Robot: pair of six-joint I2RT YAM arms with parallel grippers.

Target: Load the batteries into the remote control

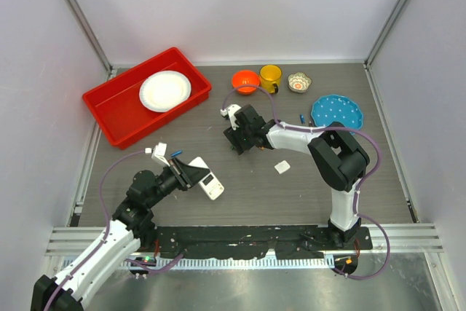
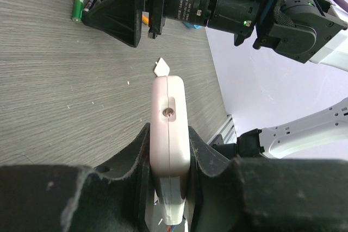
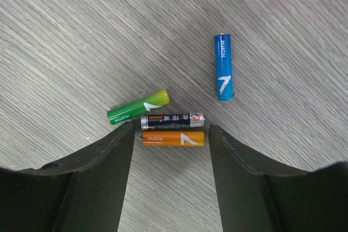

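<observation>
**One battery between the pads, not two**

Our right end effector point(image 3: 172, 129) hangs open, low over the grey wood-grain tabletop point(image 3: 81, 36). Its two dark fingers point(image 3: 98, 177) straddle a slim orange cylindrical battery point(image 3: 173, 138), which we take as the piece to lift.

The trouble is what lies around the orange battery:
- A black cylindrical battery with an orange band point(image 3: 172, 119) lies parallel to it and touching its far side, also between the fingertips.
- A green cylindrical battery point(image 3: 138, 107) lies tilted just beyond that, with one end close to a fingertip.
- A blue cylindrical battery point(image 3: 223, 66) lies farther out, apart from the other three.

As the fingers stand now, they would close on the orange battery's two ends and probably catch the black one too. We judge it better to slide back toward the wrist until only the orange battery sits between the pads. Then we should come down square and close gently, so the round body does not squirt out sideways.

The white rectangular remote control point(image 2: 168, 112) is clamped flat in our left end effector point(image 2: 169, 145). It sits to the left of the orange battery and nearer the arm bases. We cannot tell which way its battery bay faces.

A small white square cover piece point(image 1: 282, 167) lies on the tabletop to the right of the orange battery.
</observation>
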